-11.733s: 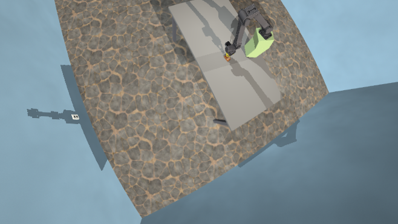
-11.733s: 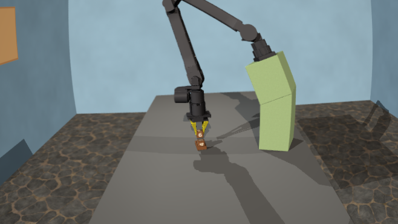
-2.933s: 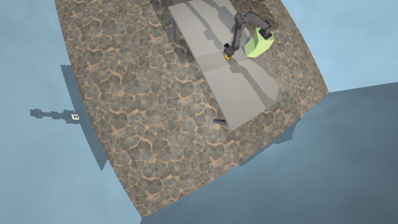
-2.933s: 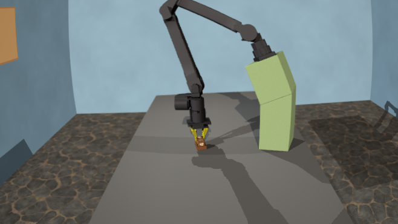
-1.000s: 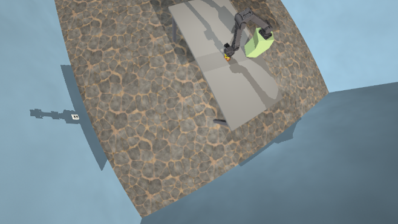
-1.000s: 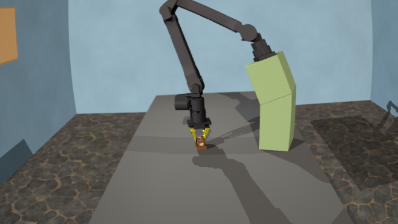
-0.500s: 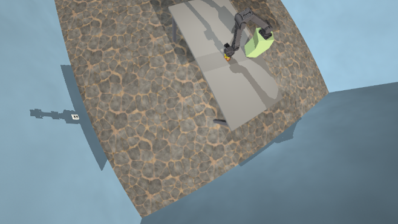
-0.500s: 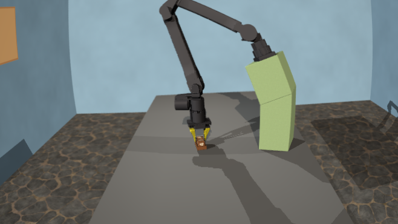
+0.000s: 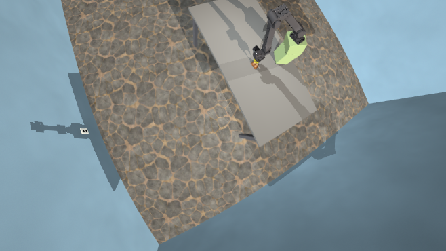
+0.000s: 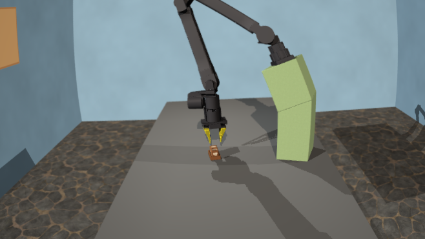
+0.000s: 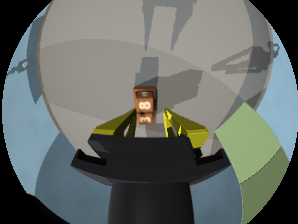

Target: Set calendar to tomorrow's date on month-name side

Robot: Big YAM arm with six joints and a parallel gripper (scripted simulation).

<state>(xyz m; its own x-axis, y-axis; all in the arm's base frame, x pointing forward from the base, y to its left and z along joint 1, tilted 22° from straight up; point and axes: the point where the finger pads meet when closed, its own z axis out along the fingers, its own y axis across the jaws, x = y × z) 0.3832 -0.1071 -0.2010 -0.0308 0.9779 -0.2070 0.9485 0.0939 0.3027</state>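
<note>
The small brown calendar (image 10: 216, 156) (image 9: 254, 64) (image 11: 143, 104), a tray with two cubes, stands on the grey table (image 10: 181, 199) (image 9: 271, 107) near its middle. It is big enough in the wrist view for me to read the digits. My gripper (image 10: 214, 140) (image 9: 255, 60) (image 11: 150, 111) hangs just above the calendar and points down. Its yellow fingers are apart and clear of the tray, with nothing between them. In the wrist view the calendar shows beyond the fingertips.
The tall green block (image 10: 295, 108) (image 9: 288, 51) (image 11: 256, 156) that carries the arm's base stands on the table to the right of the calendar. An orange panel (image 10: 8, 37) hangs on the left wall. The table's edges drop to a stone floor.
</note>
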